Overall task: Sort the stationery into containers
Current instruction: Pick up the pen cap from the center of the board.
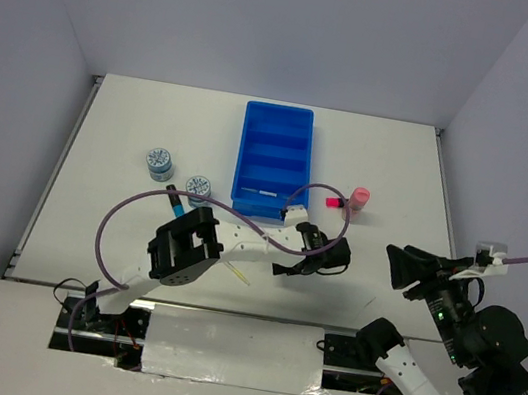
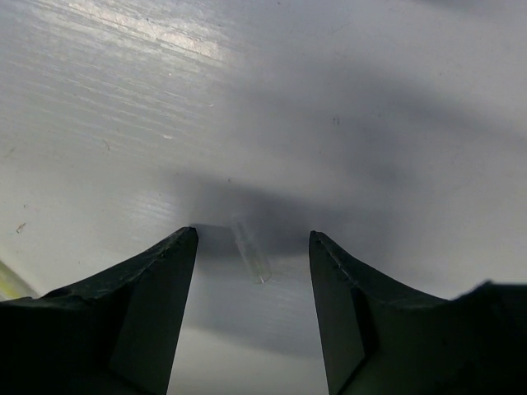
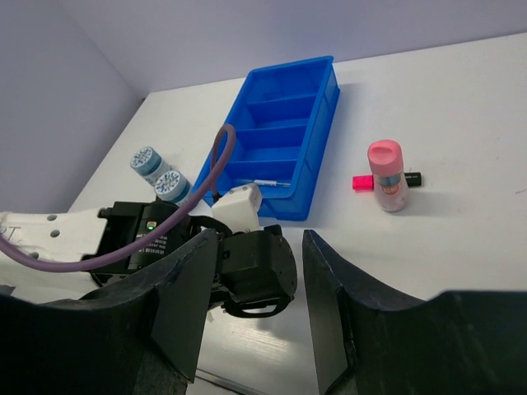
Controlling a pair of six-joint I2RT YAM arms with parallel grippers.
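As I judge it, the step in hand was the picking of a thin clear stick [image 2: 254, 257] from the surface [image 2: 346, 99]. The left end effector [image 2: 253, 237] stood low over the surface, near the closer end of the tray [image 1: 279, 119]. Its fingers were spread, one on each side of the stick. The stick lay flat between them and touched neither, so nothing was held.

The next move probably called for pressing the fingers together on the stick. The stick was thin and flat on the surface, so I think the tips had to go fully down, or it could slip out. After that would come a lift and a short carry to a compartment of the tray.

The right end effector [image 1: 399, 266] hung well apart on the right, spread and empty. One tub [image 1: 159, 162], the other tub [image 1: 199, 187], the pink cylinder [image 1: 358, 199] and a marker [image 1: 174, 201] lay outside the tray.
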